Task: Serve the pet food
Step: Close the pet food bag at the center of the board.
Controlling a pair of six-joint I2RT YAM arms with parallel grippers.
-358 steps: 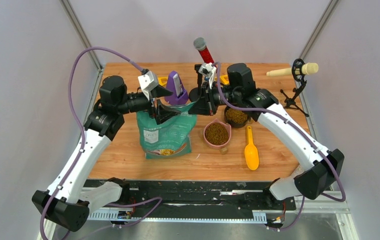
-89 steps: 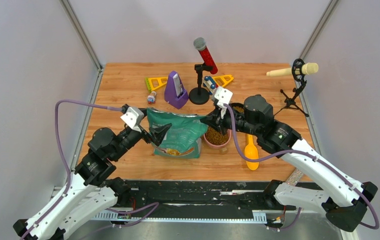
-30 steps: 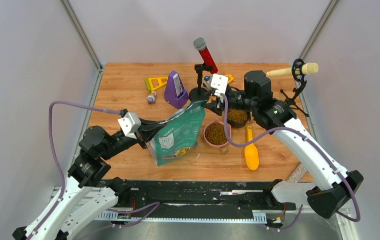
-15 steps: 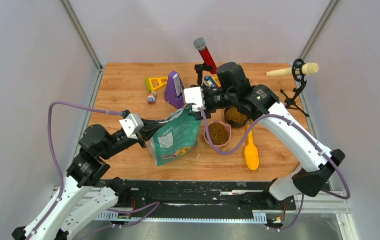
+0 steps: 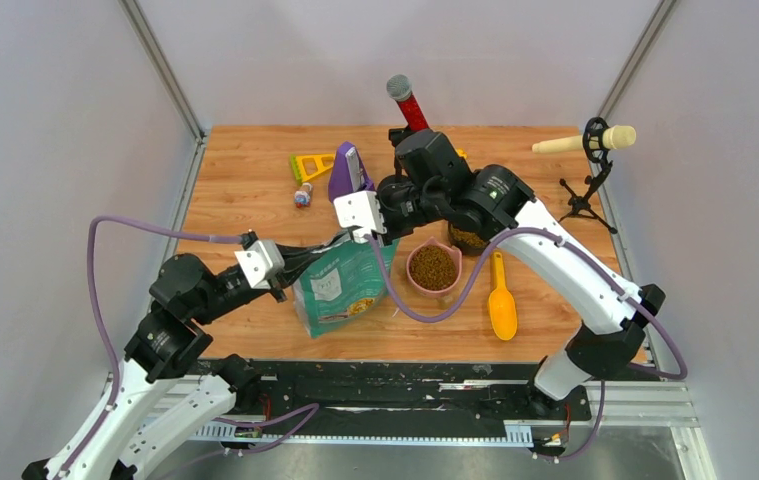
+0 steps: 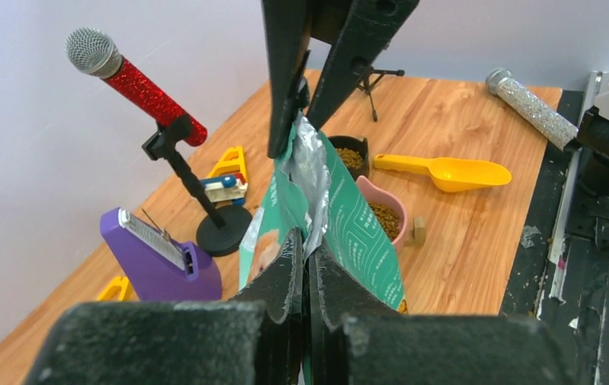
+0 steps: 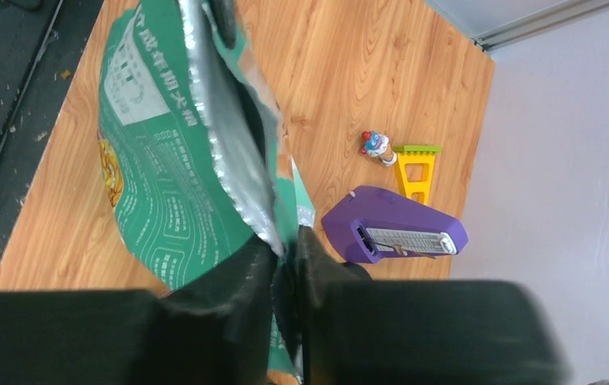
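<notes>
The pet food bag point(image 5: 340, 290) stands on the counter point(image 5: 245, 180), with a bowl point(image 5: 433, 293) holding pet food point(image 5: 434, 267) just to its right and the scoop point(image 5: 502, 300) lying right of that. Behind the bag stands the metronome point(image 5: 339, 178), with the stand microphone point(image 5: 407, 100) behind and to its right. A tripod microphone point(image 5: 583, 142) is near the far right edge.

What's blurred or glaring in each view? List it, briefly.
Left wrist: the left gripper at the bottom is soft, and the foil lip of the bag glints. Right wrist: the right gripper is a heavy blur; the foil shines. Top external: sharp, evenly lit.
</notes>
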